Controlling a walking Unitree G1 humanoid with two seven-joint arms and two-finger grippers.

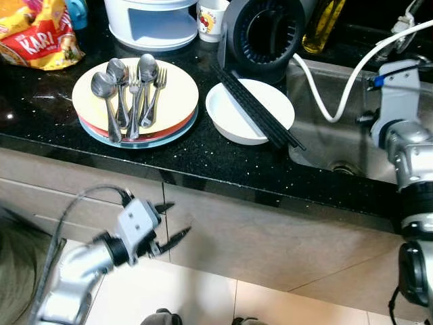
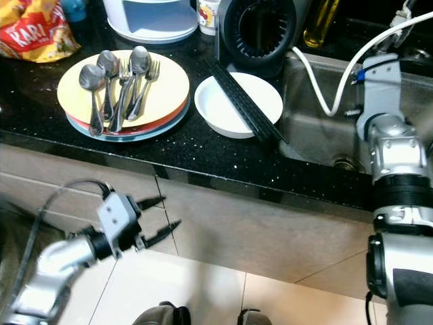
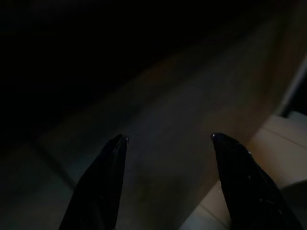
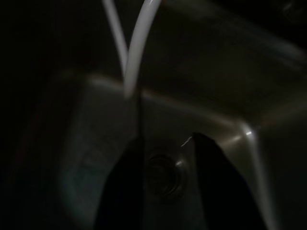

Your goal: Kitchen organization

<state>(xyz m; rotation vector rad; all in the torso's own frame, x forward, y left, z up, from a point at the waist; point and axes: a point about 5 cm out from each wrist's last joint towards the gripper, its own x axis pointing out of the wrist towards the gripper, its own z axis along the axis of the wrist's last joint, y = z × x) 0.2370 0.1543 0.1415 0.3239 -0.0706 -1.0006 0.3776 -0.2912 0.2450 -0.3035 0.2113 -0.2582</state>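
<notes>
On the black counter (image 1: 203, 159) stands a stack of plates (image 1: 179, 95), the top one yellow, with several spoons and forks (image 1: 128, 88) lying on it. Beside it a white bowl (image 1: 237, 118) carries black chopsticks (image 1: 257, 112) laid across its rim. Low down in front of the cabinet, below the counter edge, my left gripper (image 1: 177, 219) is open and empty. My right arm (image 1: 396, 101) reaches over the steel sink (image 1: 318, 145). In the right wrist view my right gripper (image 4: 168, 139) hangs above the drain (image 4: 163, 175) with its fingers apart and nothing between them.
A white hose (image 4: 136, 57) loops down into the sink. Along the back of the counter are a snack bag (image 1: 40, 34), a white appliance (image 1: 152, 24), a cup (image 1: 212, 19), a round black appliance (image 1: 267, 34) and an oil bottle (image 1: 325, 24). Beige cabinet fronts (image 1: 270, 237) meet a tiled floor (image 1: 183, 294).
</notes>
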